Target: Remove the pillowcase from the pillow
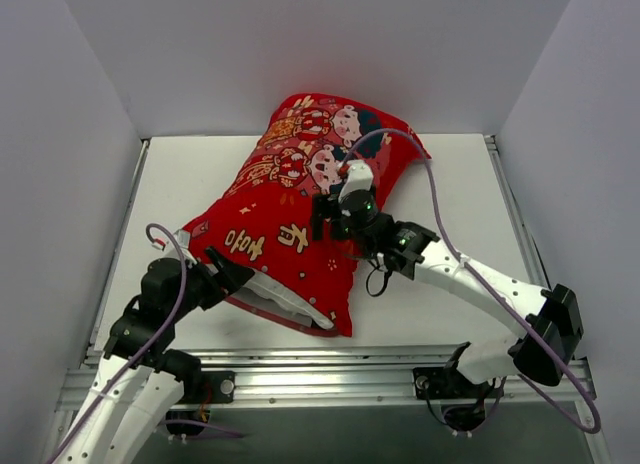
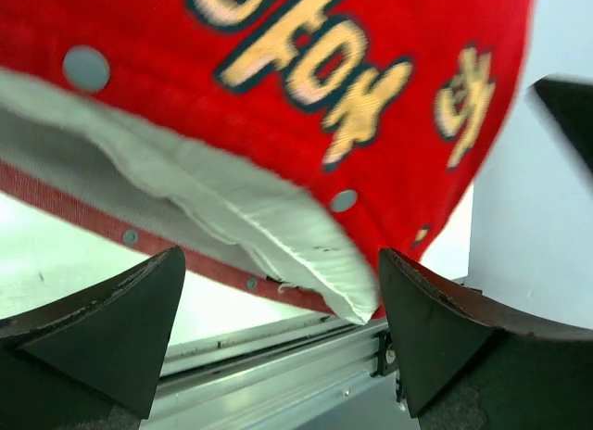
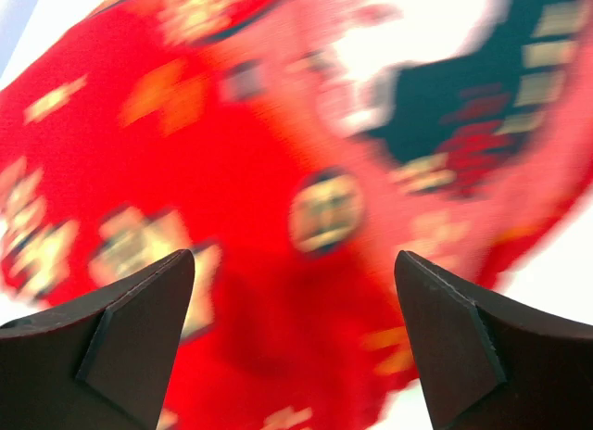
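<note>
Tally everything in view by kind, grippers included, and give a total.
Pillowcase: 1
Pillow: 1
Grippers: 2 (left gripper, right gripper)
Total: 4

Pillowcase (image 3: 232,198): bright red cloth, blurred, filling nearly the whole view, printed with gold characters on its left part, one round gold motif with a dark rim near its middle, and a dark navy patch with gold bars beside a white shape in its upper right. Right gripper (image 3: 296,356): two dark wedge-shaped tips at the bottom edge, in front of the pillowcase's lower part, set wide apart with only the red cloth seen in the gap behind them. Pale surface (image 3: 556,254): shows past the pillowcase's lower right edge.
</note>
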Controlling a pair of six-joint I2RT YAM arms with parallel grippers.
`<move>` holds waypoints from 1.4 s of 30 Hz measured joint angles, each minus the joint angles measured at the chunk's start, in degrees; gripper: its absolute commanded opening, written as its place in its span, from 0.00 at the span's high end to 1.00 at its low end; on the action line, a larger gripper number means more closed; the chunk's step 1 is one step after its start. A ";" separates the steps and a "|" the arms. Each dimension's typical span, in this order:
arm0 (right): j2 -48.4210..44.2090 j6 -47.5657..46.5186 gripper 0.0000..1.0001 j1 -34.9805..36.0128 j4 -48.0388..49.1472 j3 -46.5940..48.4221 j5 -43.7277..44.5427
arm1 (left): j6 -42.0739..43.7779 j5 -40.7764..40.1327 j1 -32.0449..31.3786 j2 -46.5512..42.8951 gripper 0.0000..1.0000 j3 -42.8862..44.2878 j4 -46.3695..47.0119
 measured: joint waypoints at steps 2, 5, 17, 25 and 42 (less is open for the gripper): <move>-0.09 0.44 0.10 -5.11 -0.35 -0.02 -0.92 | -1.16 0.39 0.00 0.68 0.06 -1.25 0.04; -0.09 1.31 0.09 -12.00 -0.13 -0.02 -2.51 | -2.12 0.85 0.00 4.94 0.06 -1.33 3.45; 5.57 2.58 0.84 -16.09 12.57 -8.55 -14.88 | -0.09 2.40 -0.07 29.64 0.06 2.16 17.79; 3.13 3.93 1.00 -16.83 19.74 -14.84 -16.41 | 3.30 2.54 -0.11 35.65 0.06 6.01 19.28; -6.69 5.42 1.00 -17.42 15.02 -18.40 -10.75 | 9.53 7.04 2.14 50.23 0.06 18.40 23.28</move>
